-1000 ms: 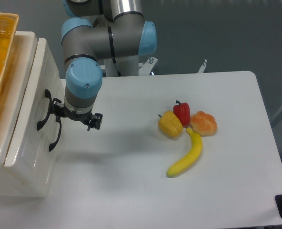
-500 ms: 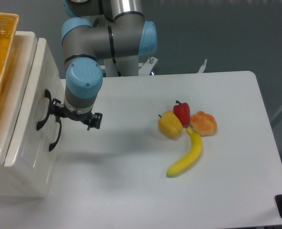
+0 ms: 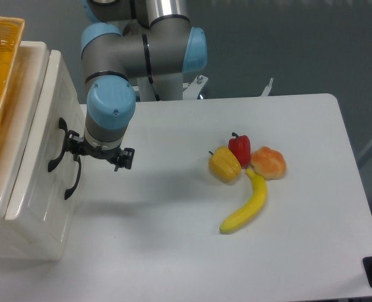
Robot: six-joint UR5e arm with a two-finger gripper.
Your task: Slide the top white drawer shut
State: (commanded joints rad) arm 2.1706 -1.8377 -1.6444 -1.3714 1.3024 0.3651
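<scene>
The white cabinet (image 3: pixel 38 207) stands at the table's left edge, its front facing right. The top white drawer (image 3: pixel 48 107) carries a curved black handle (image 3: pixel 56 146). Its front appears to stand slightly proud of the cabinet body. The lower drawer's identical handle (image 3: pixel 73 179) sits just beside it. My gripper (image 3: pixel 100 157) points down right in front of the top drawer. Its left finger (image 3: pixel 73 148) is at or touching the top handle and its right finger (image 3: pixel 127 158) is well apart from it. The gripper is open and holds nothing.
A yellow basket (image 3: pixel 0 56) with an orange item rests on the cabinet top. At mid-table lie a yellow pepper (image 3: pixel 225 165), a red pepper (image 3: pixel 239 150), a bread roll (image 3: pixel 269 162) and a banana (image 3: pixel 246 207). The arm's base (image 3: pixel 154 56) is behind the gripper.
My gripper has not moved. The drawer itself shows no clear shift.
</scene>
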